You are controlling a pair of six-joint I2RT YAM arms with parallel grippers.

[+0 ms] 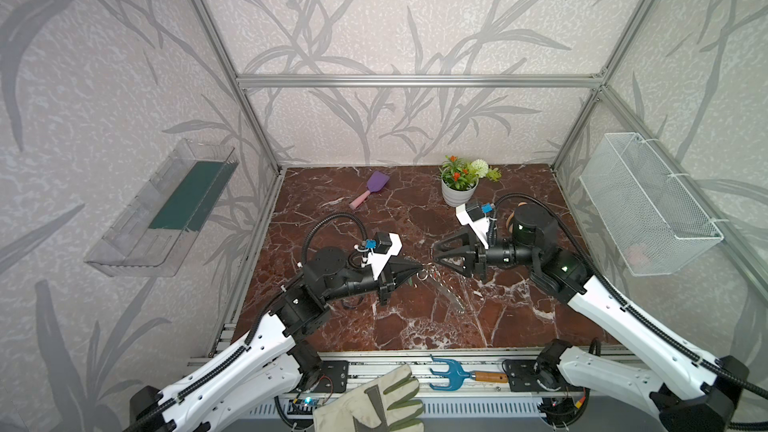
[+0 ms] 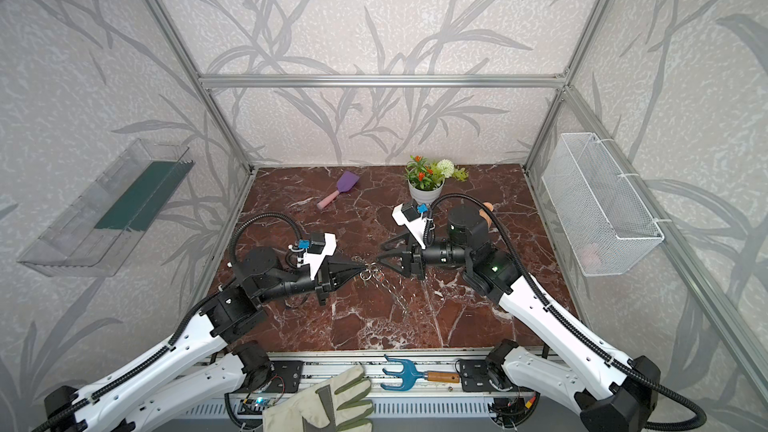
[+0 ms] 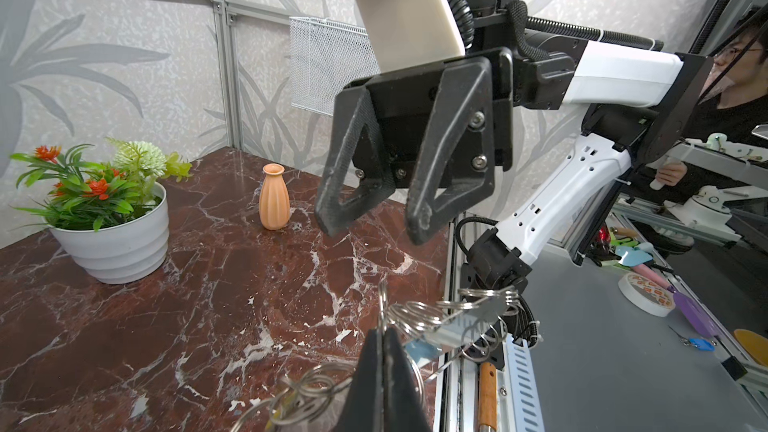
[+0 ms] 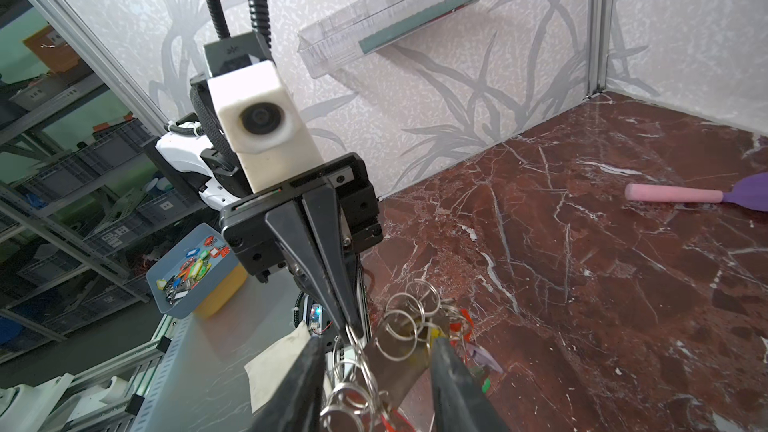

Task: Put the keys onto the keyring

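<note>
Left gripper [image 1: 417, 270]: clamped shut on one end of the keyring [image 1: 446, 295]. It holds that end up off the worktop [image 1: 415, 326], near the middle.
Keyring: the grey band slopes from that grip toward the worktop's front right corner. Its low end hangs clear of the marble.
Right gripper [image 1: 436, 254]: jaws partly apart, holding nothing, and meeting the left gripper tip to tip.
Keys [image 4: 465, 317]: red, yellow and lilac tags hang among the rings by the held end.
What your next move turns on: the held end lies straight ahead of the right gripper, just beside its tips. That arm is your free one.
Hard to see: from above, the rings blur into the marble veins. You cannot tell which tags are threaded, or whether the band already sits between the right jaws.
</note>
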